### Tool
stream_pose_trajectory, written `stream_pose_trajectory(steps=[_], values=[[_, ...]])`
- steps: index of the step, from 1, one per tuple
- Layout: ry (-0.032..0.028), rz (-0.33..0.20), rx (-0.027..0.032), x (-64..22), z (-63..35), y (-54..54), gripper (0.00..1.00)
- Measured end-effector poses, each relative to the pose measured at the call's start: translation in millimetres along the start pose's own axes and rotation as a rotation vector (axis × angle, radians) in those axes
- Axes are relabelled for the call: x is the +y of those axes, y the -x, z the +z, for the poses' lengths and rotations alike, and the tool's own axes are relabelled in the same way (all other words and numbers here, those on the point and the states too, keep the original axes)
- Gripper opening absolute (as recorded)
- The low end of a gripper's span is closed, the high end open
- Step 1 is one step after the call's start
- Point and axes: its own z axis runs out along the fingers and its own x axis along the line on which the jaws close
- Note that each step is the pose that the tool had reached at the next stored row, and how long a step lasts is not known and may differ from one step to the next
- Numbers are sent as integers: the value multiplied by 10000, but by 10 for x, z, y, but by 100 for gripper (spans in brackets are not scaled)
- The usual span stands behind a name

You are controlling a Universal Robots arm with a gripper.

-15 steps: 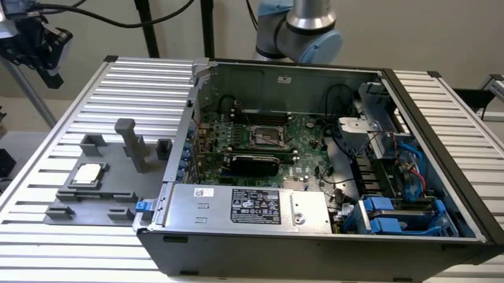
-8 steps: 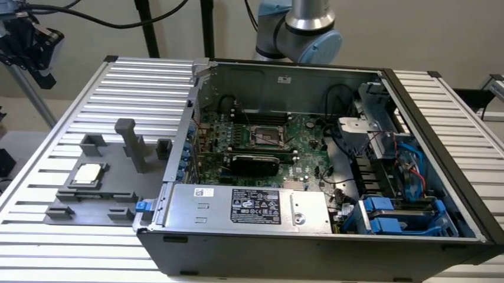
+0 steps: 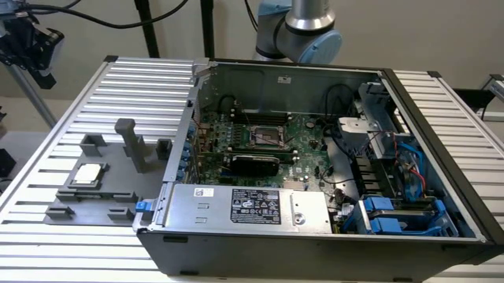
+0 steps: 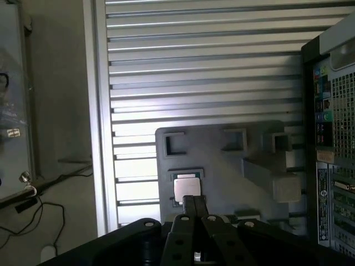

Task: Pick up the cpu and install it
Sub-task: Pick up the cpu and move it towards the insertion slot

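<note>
The cpu [image 3: 88,171], a small square chip with a pale silver top, lies flat in a holder on the grey fixture plate [image 3: 110,188], at the exterior view's left of the open computer case [image 3: 315,236]. In the wrist view the cpu [image 4: 186,186] lies far below, just past the tips of my gripper [image 4: 193,201]. The dark fingers [image 4: 189,206] are pressed together, shut, with nothing between them. The dark metal-framed socket [image 3: 268,137] sits on the motherboard inside the case.
Upright grey fixture blocks [image 3: 131,141] stand beside the cpu's holder. The ribbed metal table [image 3: 134,82] carries both fixture and case. Cables, drive bays [image 3: 393,215] and the power supply [image 3: 252,206] crowd the case. The arm's elbow [image 3: 303,35] rises behind the case.
</note>
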Motion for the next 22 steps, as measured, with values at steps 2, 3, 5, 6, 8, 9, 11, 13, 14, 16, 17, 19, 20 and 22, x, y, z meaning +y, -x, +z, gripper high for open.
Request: stream_pose_trajectory(steps=[2,3,5,6,8,9,11,13,14,16,17,19,20,22], values=[[0,0,0,0,0,0,12],[0,0,0,0,0,0,18],[0,0,0,0,0,-1,24],[0,0,0,0,0,-1,30],[1,0,0,0,0,-1,36],[0,0,0,0,0,-1,42],[0,0,0,0,0,-1,53],[1,0,-1,0,0,-1,59],[1,0,0,0,0,-1,65],[1,0,-2,-2,8,-2,71],[1,1,1,-7,23,-2,71],[-1,1,7,-23,58,-1,77],[0,1,6,-33,76,-1,77],[0,1,6,-56,111,0,77]])
